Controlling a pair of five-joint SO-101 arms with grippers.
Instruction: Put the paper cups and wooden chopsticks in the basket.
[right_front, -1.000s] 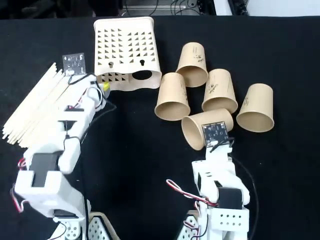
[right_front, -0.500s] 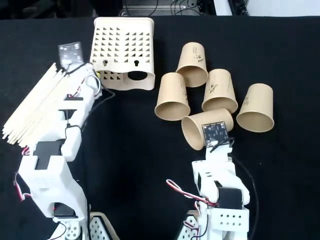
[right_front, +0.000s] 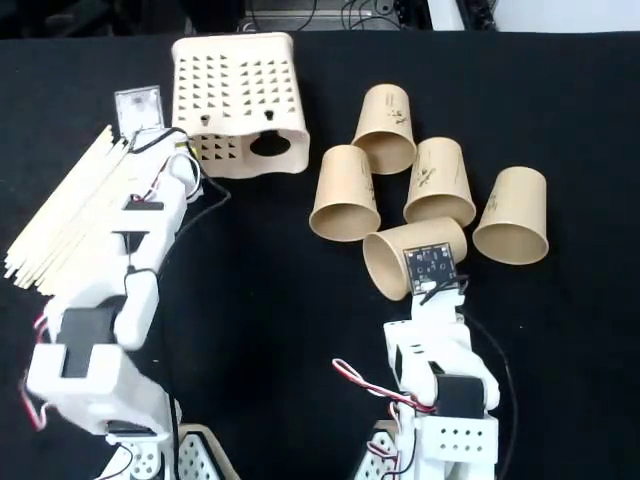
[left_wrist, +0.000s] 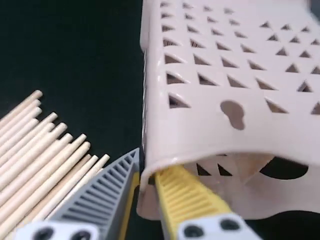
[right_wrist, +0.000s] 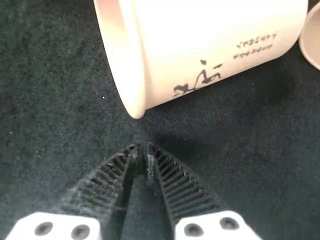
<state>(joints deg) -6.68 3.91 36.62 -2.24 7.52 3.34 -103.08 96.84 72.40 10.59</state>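
Across the bench I see a black cloth (right_front: 280, 300) covering the table, with a tangle of cables (right_front: 350, 14) beyond its far edge. My left gripper (left_wrist: 145, 167) is clamped on the rim of the basket (left_wrist: 235, 75), pinching the wall from inside and outside. The basket lies on its side at the far left-centre of the cloth, mouth toward the arms. Just beside that arm, the wooden chopsticks (right_front: 75, 215) lie in a fanned bundle. Five paper cups (right_front: 440, 180) lie tipped over to the right, apart from the basket. My right gripper (right_wrist: 141, 150) has its fingers pressed together, empty, just short of the nearest cup (right_wrist: 200, 45).
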